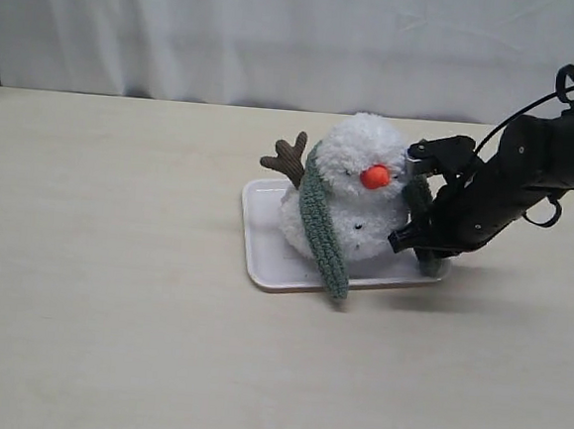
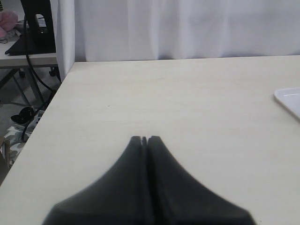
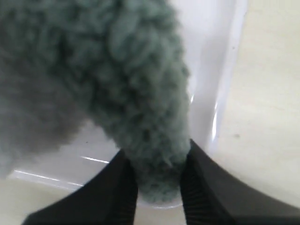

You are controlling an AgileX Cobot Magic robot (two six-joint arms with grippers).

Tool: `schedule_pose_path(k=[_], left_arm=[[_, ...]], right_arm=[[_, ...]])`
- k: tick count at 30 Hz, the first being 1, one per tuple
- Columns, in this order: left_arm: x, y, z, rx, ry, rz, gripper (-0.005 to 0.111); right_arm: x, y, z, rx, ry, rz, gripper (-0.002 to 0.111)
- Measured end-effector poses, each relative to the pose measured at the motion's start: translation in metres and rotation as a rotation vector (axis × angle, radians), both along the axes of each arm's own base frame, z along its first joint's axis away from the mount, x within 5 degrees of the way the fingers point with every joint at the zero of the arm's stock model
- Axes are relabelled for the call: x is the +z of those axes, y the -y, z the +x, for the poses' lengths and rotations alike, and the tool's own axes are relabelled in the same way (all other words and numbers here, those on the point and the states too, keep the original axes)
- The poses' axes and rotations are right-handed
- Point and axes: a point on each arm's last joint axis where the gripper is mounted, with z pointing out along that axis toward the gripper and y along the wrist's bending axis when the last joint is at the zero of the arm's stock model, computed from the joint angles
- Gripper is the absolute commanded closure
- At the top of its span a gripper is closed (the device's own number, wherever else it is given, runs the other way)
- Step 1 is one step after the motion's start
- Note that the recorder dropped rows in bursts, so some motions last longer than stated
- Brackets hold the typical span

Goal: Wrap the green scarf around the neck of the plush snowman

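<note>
Mid-wrap: pinching the green scarf (image 1: 322, 227) end in the right tool (image 3: 157, 164) at 3 o'clock of the plush snowman (image 1: 357, 146), with left tool (image 2: 144, 139) closed, empty; next, likely drawing it across the neck (image 1: 368, 197) front

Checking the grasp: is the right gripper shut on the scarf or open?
Shut on the green scarf: in the right wrist view its end sits pinched in the right gripper.
</note>
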Motion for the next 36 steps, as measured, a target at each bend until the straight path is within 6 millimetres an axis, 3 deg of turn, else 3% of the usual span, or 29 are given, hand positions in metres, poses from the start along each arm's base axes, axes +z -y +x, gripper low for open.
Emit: schedule_pose_path(k=[2,10,20,23,25,26,30,36], left_arm=[[0.000,0.000,0.000,0.000,0.000,0.000,0.107],[0.000,0.000,0.000,0.000,0.000,0.000,0.107],[0.000,0.000,0.000,0.000,0.000,0.000,0.107],[0.000,0.000,0.000,0.000,0.000,0.000,0.107],[0.000,0.000,0.000,0.000,0.000,0.000,0.107],[0.000,0.000,0.000,0.000,0.000,0.000,0.107],[0.000,0.000,0.000,0.000,0.000,0.000,0.107],[0.000,0.000,0.000,0.000,0.000,0.000,0.107]], right_arm=[[-0.001,-0.002,-0.002,-0.012,-0.024,0.022,0.104],[0.003,-0.027,-0.014,0.036,-0.155,0.309,0.104],[0.006,-0.035,-0.019,0.081,-0.204,0.400,0.104],[0.007,-0.036,-0.019,0.108,-0.193,0.412,0.092],[0.008,-0.037,-0.019,0.110,-0.192,0.424,0.081],[0.008,-0.038,-0.019,0.113,-0.197,0.431,0.069],[0.009,-0.041,-0.026,0.146,-0.262,0.466,0.050],[0.010,-0.041,-0.023,0.140,-0.231,0.473,0.049]])
